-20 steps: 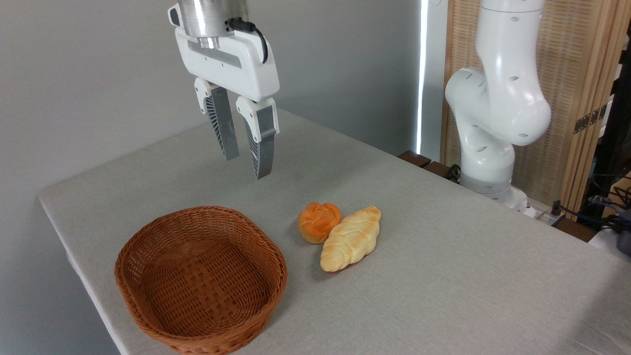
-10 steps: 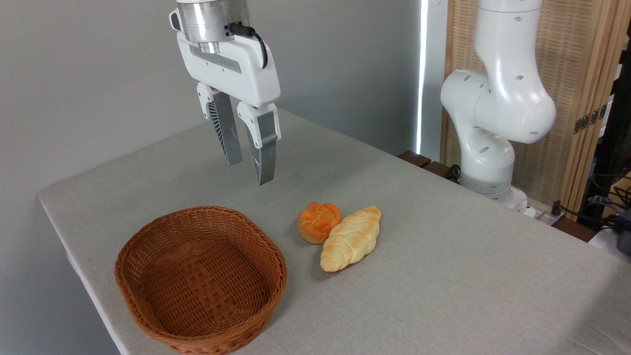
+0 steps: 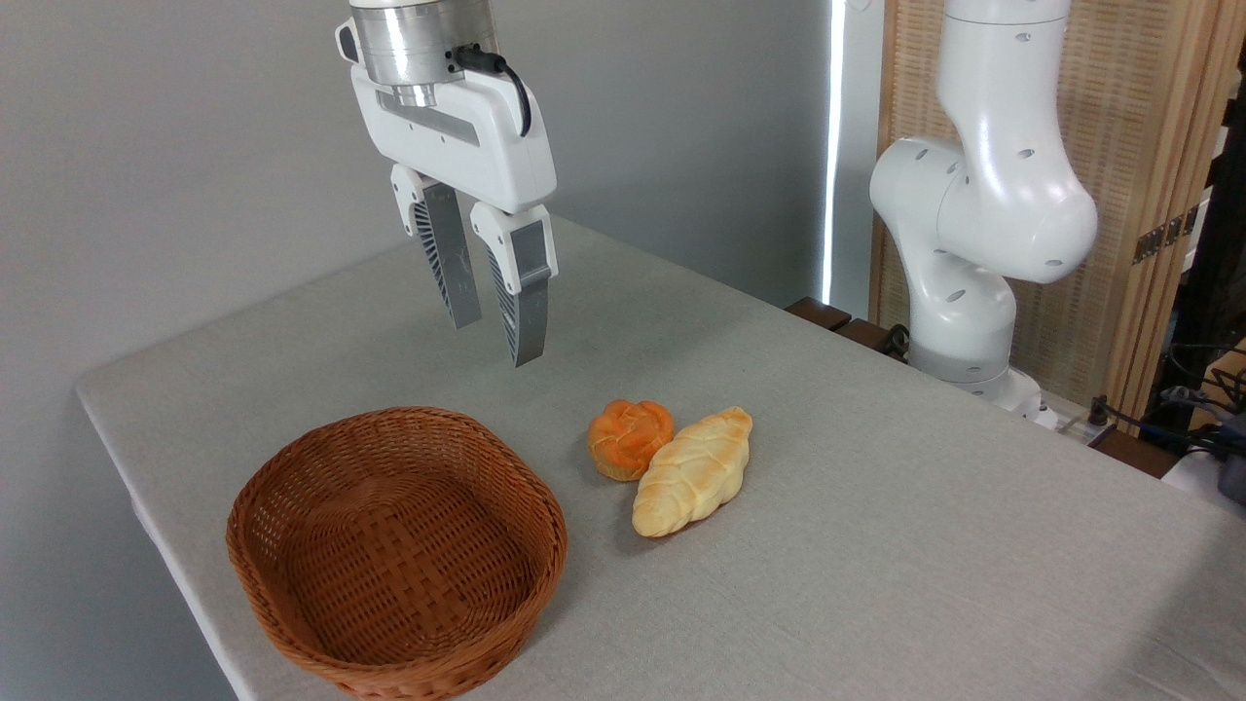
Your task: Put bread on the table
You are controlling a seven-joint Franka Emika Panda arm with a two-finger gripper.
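Observation:
The bread (image 3: 693, 472), a long pale-yellow braided loaf, lies on the grey-clothed table (image 3: 876, 545) just right of the wicker basket (image 3: 397, 553). It rests against a small orange knotted bun (image 3: 630, 437). My gripper (image 3: 496, 343) hangs well above the table, over the far edge of the basket and up-left of the bread. Its two grey fingers (image 3: 526, 302) stand fully open with nothing between them.
The basket is empty and sits near the table's front-left edge. The robot's white base and arm (image 3: 983, 224) rise at the back right, beside cables and a wooden screen. Bare cloth stretches to the right of the loaf.
The gripper has barely moved over the last second. The bread, bun and basket have not moved.

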